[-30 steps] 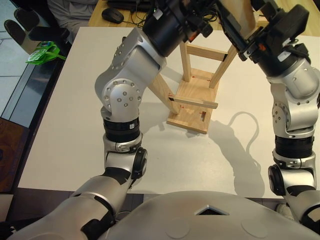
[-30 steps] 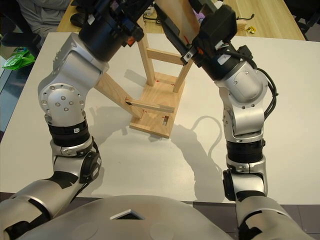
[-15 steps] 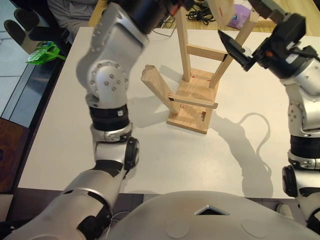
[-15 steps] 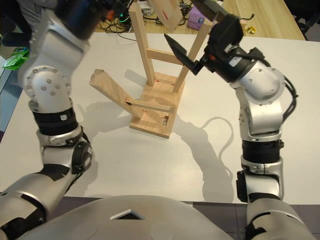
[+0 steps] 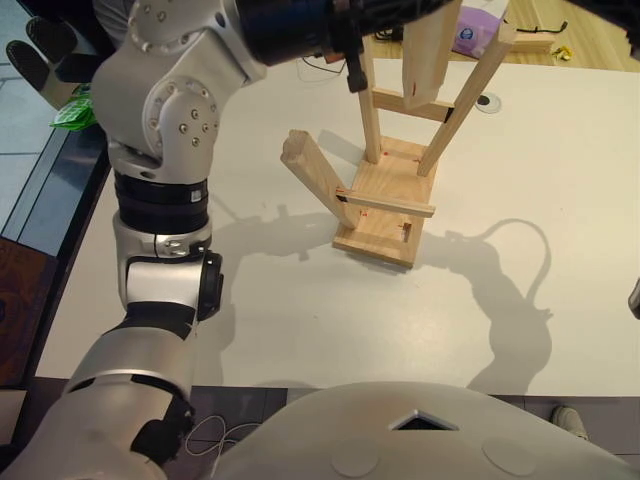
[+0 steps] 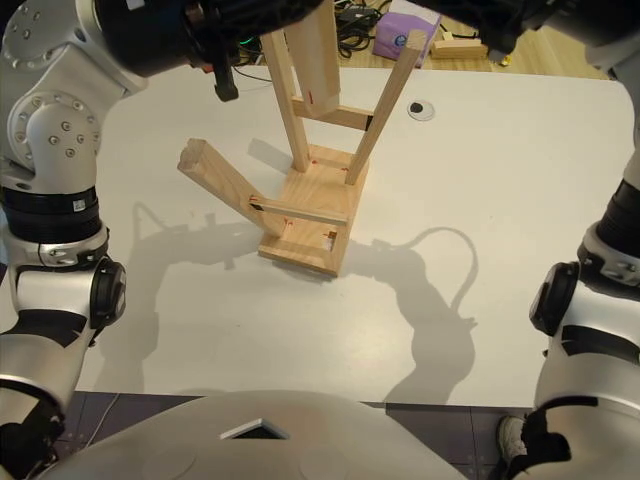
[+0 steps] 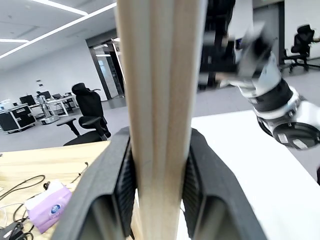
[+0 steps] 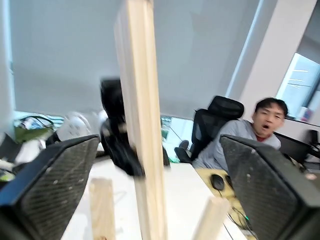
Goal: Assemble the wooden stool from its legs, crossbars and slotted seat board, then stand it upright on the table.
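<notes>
The part-built stool stands upside down on the white table (image 5: 560,200): its slotted seat board (image 5: 385,225) lies flat with two legs (image 5: 368,100) upright and a crossbar (image 5: 410,104) between them. A third leg (image 5: 315,175) leans out to the left, joined by a thin crossbar (image 5: 390,206). A loose wooden leg (image 5: 430,50) hangs above the stool, and my left gripper (image 7: 157,165) is shut on it. My right gripper (image 8: 160,145) is open high up beside that leg (image 8: 142,125), its fingers (image 8: 55,175) wide apart and touching nothing.
A purple tissue box (image 6: 405,40) and loose wooden pieces (image 6: 455,45) lie on the desk beyond the table's far edge. A round cable hole (image 5: 485,101) sits in the table right of the stool. A green item (image 5: 70,115) lies off the table's left side.
My right gripper has let go of the loose leg and risen up and away to the right. My left gripper has turned, holding the leg more upright above the stool.
</notes>
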Controlling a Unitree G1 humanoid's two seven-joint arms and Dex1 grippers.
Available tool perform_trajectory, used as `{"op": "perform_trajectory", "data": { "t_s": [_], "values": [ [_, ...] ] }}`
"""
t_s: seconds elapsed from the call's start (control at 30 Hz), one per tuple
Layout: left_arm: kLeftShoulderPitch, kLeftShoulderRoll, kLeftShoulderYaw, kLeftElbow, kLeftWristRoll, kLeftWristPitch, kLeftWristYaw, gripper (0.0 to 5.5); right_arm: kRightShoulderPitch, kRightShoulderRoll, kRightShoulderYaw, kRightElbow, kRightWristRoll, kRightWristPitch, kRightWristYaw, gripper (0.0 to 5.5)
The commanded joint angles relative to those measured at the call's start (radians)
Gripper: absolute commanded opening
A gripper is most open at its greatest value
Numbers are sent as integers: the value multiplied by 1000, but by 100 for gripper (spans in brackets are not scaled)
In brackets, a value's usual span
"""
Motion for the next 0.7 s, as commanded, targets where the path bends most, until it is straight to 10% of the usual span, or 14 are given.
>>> {"op": "perform_trajectory", "data": {
  "t_s": [0.03, 0.7],
  "values": [
    [-3, 21, -51, -7, 49, 2, -44, 102, -36, 9, 14, -34, 65, 75, 6, 443],
    [79, 3, -103, -53, 90, 24, -105, 102, 16, -16, 62, -41, 74, 177, 106, 139]
  ]
}}
